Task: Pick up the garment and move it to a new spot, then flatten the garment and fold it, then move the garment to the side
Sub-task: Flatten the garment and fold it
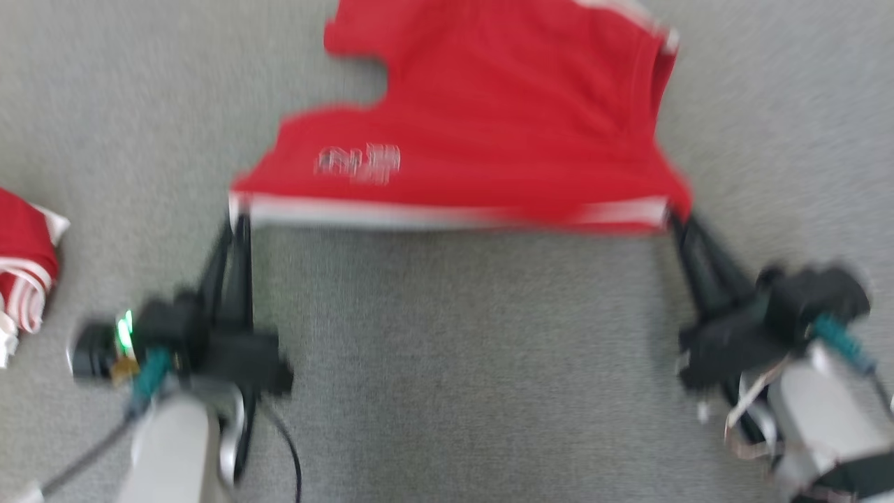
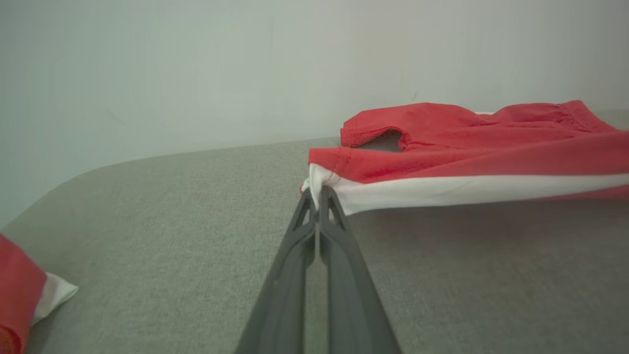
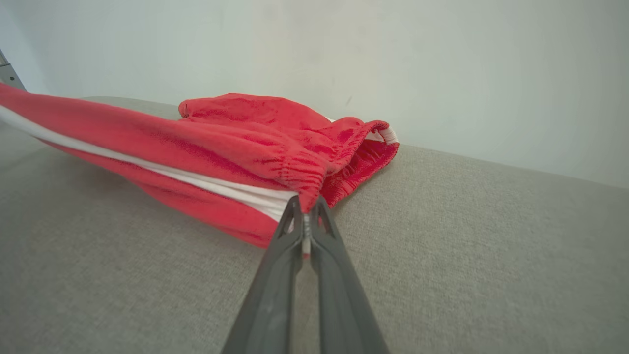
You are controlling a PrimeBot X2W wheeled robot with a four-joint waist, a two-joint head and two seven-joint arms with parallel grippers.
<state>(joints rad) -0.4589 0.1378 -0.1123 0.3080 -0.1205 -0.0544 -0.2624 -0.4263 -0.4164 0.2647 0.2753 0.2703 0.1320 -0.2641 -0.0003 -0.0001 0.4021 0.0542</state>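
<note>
The garment (image 1: 482,119) is a pair of red shorts with a white side stripe and a pale logo, stretched over the grey cloth surface. Its near edge hangs lifted between both grippers. My left gripper (image 1: 237,218) is shut on the near left corner, the leg hem. In the left wrist view that corner of the garment (image 2: 442,162) sits pinched in the left gripper (image 2: 318,191). My right gripper (image 1: 676,218) is shut on the near right corner at the elastic waistband. The right wrist view shows the garment (image 3: 236,147) bunched above the right gripper (image 3: 305,206).
A second red and white cloth (image 1: 24,269) lies bunched at the left edge of the surface; its corner (image 2: 24,300) is also in the left wrist view. The grey fabric surface (image 1: 475,363) spreads between the arms. A pale wall (image 3: 442,64) rises behind.
</note>
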